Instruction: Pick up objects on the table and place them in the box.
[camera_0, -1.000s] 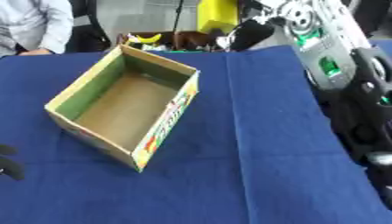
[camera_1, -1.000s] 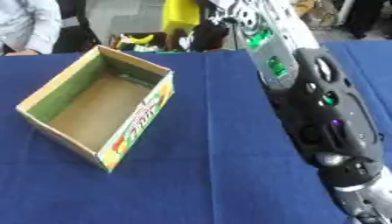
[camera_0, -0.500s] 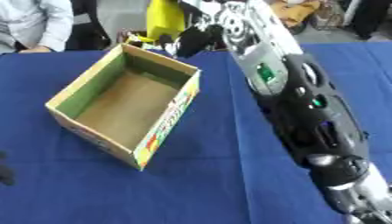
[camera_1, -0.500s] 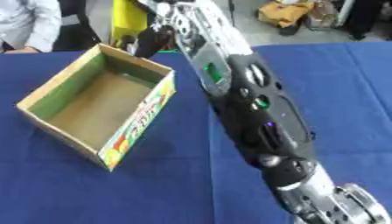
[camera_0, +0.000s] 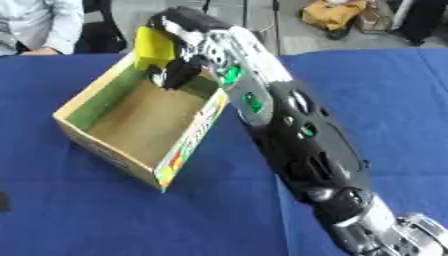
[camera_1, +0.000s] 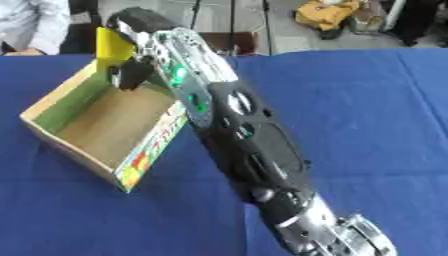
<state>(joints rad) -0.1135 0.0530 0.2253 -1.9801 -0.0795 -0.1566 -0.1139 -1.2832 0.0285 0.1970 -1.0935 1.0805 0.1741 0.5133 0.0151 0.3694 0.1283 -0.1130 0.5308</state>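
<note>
The right hand (camera_0: 179, 70), fingers curled round a yellow object (camera_0: 155, 47), hangs over the far end of the open cardboard box (camera_0: 105, 150) on the blue table (camera_0: 385, 100).

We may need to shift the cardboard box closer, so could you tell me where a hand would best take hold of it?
Grip the cardboard box by its near right wall, coming from above: the top is open and that thin upright rim is free. The right hand, holding a yellow object, crowds the far corner.
</note>
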